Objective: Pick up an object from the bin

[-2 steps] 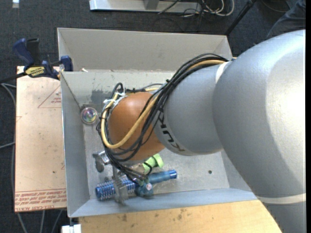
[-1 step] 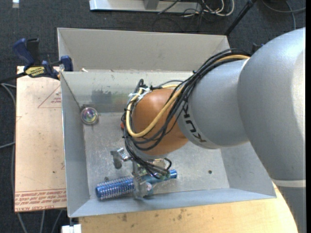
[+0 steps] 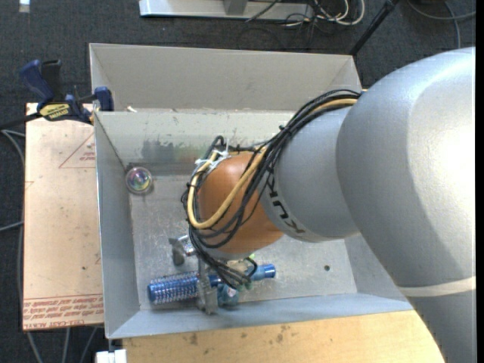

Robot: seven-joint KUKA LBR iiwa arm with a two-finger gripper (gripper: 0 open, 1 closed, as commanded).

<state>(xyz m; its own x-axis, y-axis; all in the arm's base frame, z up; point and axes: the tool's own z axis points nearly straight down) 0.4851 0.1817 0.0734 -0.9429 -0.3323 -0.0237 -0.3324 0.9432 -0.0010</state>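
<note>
1. We see the gripper (image 3: 210, 297) low in the bin (image 3: 318, 269), close to its front wall and under the orange wrist cover (image 3: 231, 206). The wrist hides most of the claw, so we cannot tell whether it is wide, narrow or closed on anything.
2. The nearest thing is a blue ribbed cylinder (image 3: 170, 290). It lies on its side along the front wall, its right end at the gripper. Being round, it may roll or squirt away if caught off-centre.
3. A smaller blue piece (image 3: 262, 271) lies just beside the gripper on the other side. We judge it could be nudged or pinched along.
4. The front wall is near, so a scrape against it seems possible.
5. The shiny ball (image 3: 138, 179) sits well apart, out of harm.
</note>
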